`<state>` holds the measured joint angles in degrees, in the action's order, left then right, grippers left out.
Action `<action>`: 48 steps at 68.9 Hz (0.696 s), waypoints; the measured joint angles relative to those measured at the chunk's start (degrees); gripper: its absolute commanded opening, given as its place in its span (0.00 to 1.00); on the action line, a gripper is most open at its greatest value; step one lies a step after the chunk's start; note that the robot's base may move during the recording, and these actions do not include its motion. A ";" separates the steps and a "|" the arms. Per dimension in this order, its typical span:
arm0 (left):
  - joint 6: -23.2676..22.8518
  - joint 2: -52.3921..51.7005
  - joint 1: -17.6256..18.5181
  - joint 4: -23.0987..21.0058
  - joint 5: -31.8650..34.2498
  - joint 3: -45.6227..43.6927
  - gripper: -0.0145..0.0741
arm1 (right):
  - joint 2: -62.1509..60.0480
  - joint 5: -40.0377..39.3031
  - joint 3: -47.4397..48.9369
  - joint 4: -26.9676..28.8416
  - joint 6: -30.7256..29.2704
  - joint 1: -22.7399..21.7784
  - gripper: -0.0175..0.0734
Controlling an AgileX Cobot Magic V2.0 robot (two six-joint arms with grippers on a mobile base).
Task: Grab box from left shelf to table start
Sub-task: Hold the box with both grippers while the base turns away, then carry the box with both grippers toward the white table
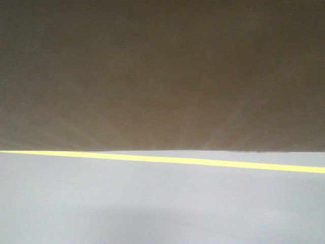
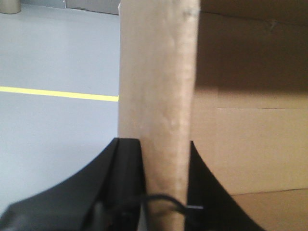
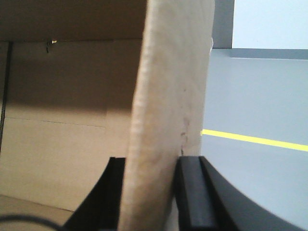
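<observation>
Box first: its plain tan face fills the upper part of the front view from edge to edge. It hangs clear above the grey floor and the yellow line painted there. Neither the shelf nor the surface shows in any view, so I judge that I am mid-carry, with the box in the air between the two.

My left hand is clamped on the box's left side wall. One black finger presses the outside, the other sits inside the box, and the cardboard stands upright between them. My right hand is clamped the same way on the right side wall, its outer finger tight against the card. That wall leans a little in the right wrist view; I cannot tell whether it is bowing.

Each grip is only a pinch on a single sheet of cardboard, so the walls could bend or tear. To do this well I should move both hands at one pace and one height, neither spreading them nor squeezing inward, so the box does not twist. The box hides what lies ahead of me, and only the strip of floor under its bottom edge shows. I should therefore go slowly, lower gently, and let the bottom settle flat before I loosen either hand.
</observation>
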<state>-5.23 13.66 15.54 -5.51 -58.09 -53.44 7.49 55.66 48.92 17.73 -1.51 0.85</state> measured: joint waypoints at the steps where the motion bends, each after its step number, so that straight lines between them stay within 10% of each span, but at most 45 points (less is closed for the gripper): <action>1: 0.00 0.00 0.00 0.00 0.00 0.00 0.06 | 0.00 0.00 0.00 0.00 0.00 0.00 0.25; 48: 0.00 0.00 0.00 -0.08 0.00 0.00 0.06 | 0.00 0.00 0.00 0.00 0.00 0.00 0.25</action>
<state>-5.23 13.66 15.54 -5.59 -58.09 -53.44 7.49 55.66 48.92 17.73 -1.51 0.85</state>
